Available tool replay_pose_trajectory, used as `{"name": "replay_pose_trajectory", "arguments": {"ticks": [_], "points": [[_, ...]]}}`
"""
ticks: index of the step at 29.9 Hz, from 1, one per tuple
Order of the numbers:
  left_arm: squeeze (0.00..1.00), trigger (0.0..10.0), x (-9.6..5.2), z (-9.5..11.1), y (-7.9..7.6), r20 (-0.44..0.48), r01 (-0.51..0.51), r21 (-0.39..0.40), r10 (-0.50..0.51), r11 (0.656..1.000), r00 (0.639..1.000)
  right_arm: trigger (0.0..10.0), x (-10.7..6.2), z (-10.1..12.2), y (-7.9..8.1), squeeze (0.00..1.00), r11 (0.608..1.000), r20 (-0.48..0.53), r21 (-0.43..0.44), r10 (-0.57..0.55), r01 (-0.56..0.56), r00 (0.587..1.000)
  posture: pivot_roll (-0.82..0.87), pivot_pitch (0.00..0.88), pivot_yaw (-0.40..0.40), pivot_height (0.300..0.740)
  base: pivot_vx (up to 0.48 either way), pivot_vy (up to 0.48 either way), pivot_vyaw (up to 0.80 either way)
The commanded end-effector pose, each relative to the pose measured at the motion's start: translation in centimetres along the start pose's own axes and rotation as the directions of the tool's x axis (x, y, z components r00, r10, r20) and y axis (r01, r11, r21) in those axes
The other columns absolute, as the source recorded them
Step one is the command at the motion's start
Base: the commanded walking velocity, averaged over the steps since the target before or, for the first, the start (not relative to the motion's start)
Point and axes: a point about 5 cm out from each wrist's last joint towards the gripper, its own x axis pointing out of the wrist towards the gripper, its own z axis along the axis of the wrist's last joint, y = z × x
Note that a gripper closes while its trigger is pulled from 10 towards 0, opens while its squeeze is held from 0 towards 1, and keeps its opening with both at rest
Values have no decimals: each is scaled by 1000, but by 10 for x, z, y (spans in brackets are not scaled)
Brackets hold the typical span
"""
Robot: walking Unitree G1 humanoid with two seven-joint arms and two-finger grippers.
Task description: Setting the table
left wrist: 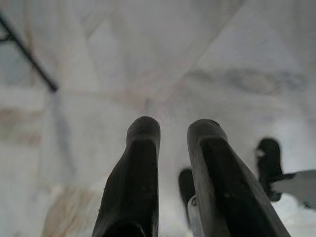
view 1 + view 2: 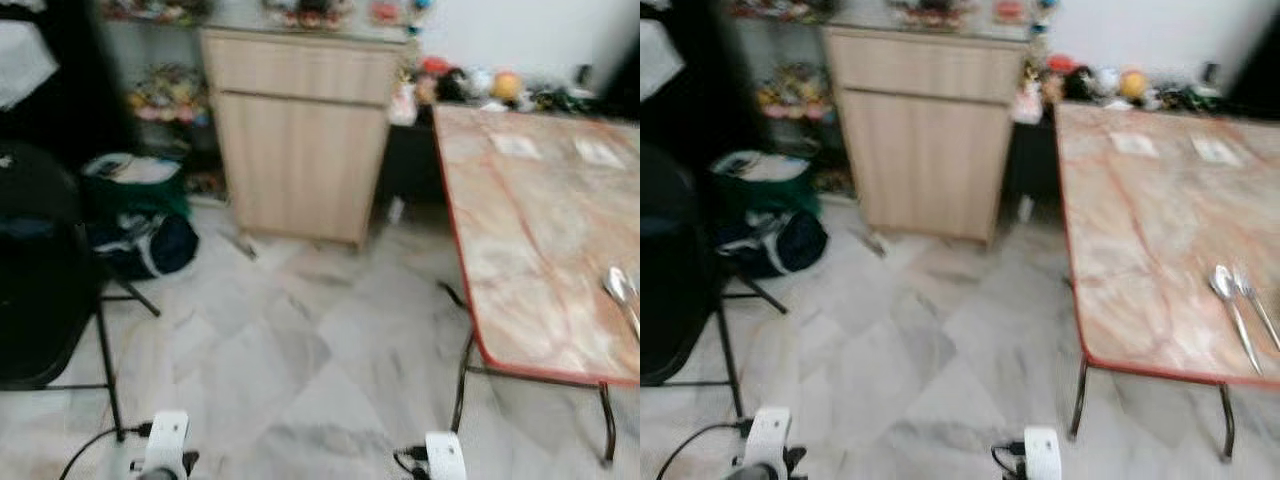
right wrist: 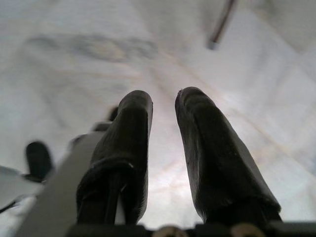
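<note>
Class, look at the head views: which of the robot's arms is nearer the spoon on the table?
Right. The right arm hangs low over the floor near the table's near corner, below-left of the spoon; the left arm hangs farther off, by the black chair.

Spoon (image 2: 622,297) cut off at edge

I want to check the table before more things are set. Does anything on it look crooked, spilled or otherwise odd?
Nothing looks spilled or broken. The spoon and a second utensil lie side by side near the front edge of the table, slightly slanted to that edge. With no plate beside them, they look lonely rather than wrong. The picture is blurred, so small stains cannot be excluded.
</note>
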Motion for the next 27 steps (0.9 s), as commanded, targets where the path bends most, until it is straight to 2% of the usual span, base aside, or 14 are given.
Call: {"name": "replay_pose_trajectory", "arguments": {"ticks": [1, 9, 24, 27], "points": [[0, 10000, -6, -25, 6, -103, 5, -21, -7, 1000, 995, 10000, 8, 34, -17, 0, 988, -19, 107, 117, -114, 993, 158, 0, -97, 740, 0, 0, -719], [0, 10000, -6, -25, 5, -106, 7, 3, -7, 1000, 994, 10000, 8, 35, -17, 0, 987, -6, 121, 109, -108, 994, 160, 0, -96, 740, 0, 0, 0], [0, 10000, -6, -25, 7, -102, 6, 22, -4, 1000, 995, 10000, 8, 34, -17, 0, 989, -9, 114, 98, -96, 995, 161, 0, -93, 740, 0, -316, 0], [0, 10000, -6, -26, 8, -111, 0, 22, 2, 1000, 994, 10000, 8, 34, -17, 0, 989, -13, 111, 95, -93, 995, 161, 0, -93, 740, 0, 0, 0]]}}
